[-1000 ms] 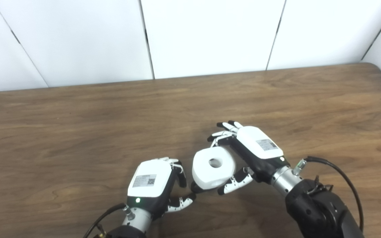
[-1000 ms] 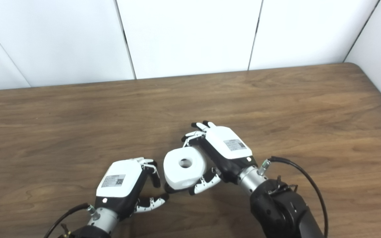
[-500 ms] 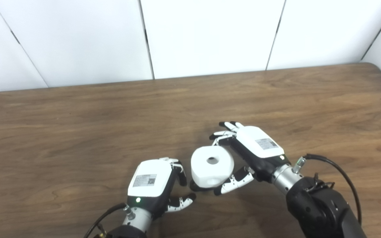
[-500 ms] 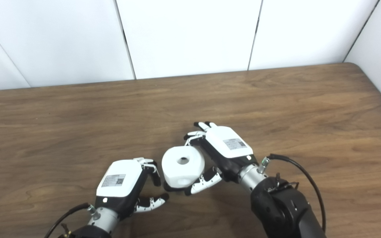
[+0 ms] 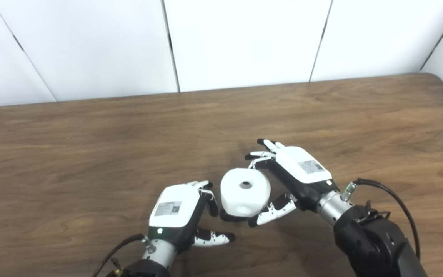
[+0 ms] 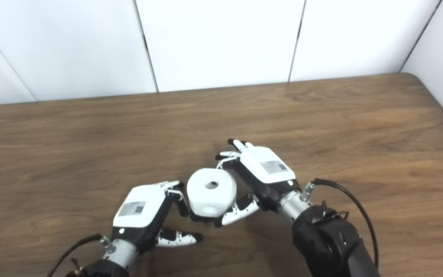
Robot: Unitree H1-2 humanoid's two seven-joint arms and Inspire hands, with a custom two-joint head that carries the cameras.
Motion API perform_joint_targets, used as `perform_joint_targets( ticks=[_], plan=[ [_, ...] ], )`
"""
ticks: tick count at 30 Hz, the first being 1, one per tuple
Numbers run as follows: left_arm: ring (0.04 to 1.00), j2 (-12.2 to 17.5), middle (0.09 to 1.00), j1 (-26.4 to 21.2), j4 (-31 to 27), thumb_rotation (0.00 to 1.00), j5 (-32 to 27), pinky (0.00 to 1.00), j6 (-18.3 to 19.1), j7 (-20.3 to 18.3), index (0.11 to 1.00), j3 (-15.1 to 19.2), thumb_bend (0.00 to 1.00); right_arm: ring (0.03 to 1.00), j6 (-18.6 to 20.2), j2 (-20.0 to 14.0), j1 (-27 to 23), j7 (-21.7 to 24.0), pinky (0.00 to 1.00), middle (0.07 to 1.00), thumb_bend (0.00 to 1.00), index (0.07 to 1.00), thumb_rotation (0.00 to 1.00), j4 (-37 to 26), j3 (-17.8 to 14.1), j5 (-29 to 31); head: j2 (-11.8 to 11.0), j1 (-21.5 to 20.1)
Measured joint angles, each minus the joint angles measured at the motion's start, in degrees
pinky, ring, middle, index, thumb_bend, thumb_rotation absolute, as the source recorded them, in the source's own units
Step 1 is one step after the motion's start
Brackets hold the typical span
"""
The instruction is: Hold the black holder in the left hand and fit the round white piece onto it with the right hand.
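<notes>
Round white piece point(image 5: 245, 191) in my right hand point(image 5: 290, 177), low over the black holder point(image 5: 232, 216).

My right hand is loosely around the piece — thumb below, fingers behind — with its centre hole facing up, and only a dark edge of the holder shows beneath it, seemingly resting on the wooden surface point(image 5: 90, 146). My left hand point(image 5: 179, 211) sits just beside it, fingers curled and thumb out, opening, with nothing in it — it isn't gripping the holder. I judge this the fitting step; next I need the left hand steadying the holder while I press the piece squarely down.
</notes>
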Motion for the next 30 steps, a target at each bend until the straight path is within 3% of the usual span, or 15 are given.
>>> perform_joint_targets(
  ticks=[5, 10, 15, 21, 30],
  plan=[
    [0.876, 0.02, 0.883, -0.57, 0.05, 0.28, -5.27, 0.77, 0.16, 0.05, 0.888, 1.58, 0.88, 1.000, 0.12, 0.30, -0.43, 0.00, 1.00, 0.868, 0.94, 0.642, 0.35, 0.40, 0.05, -0.06, -0.35, 0.09],
    [0.863, 0.38, 0.871, -1.15, -0.62, 0.27, -6.40, 0.75, 1.88, -0.28, 0.873, 1.71, 0.87, 1.000, 0.23, 0.66, -0.63, 0.42, 1.00, 0.867, 0.93, 0.658, 0.35, 0.41, 0.07, -0.32, -0.53, 0.17],
    [0.853, 0.67, 0.861, -1.37, -4.54, 0.24, -6.55, 0.74, 5.70, -5.36, 0.855, 1.62, 0.86, 1.000, 0.84, 0.62, -1.37, 2.98, 1.00, 0.872, 0.93, 0.672, 0.36, -0.71, -0.40, -0.31, -0.70, 0.44],
    [0.851, 1.29, 0.858, -2.06, -6.75, 0.22, -8.54, 0.71, 8.72, -8.89, 0.841, 2.51, 0.87, 1.000, 2.14, 0.63, -1.99, 5.72, 1.00, 0.874, 0.93, 0.671, 0.37, -1.48, -1.21, -0.38, -1.23, 1.05],
    [0.863, 2.41, 0.865, -4.31, -5.25, 0.21, -10.14, 0.73, 8.93, -8.77, 0.838, 2.52, 0.87, 1.000, 2.22, 0.95, -4.36, 7.63, 1.00, 0.859, 0.96, 0.679, 0.38, -2.85, -1.25, -1.24, -2.37, 0.44]
  ],
)
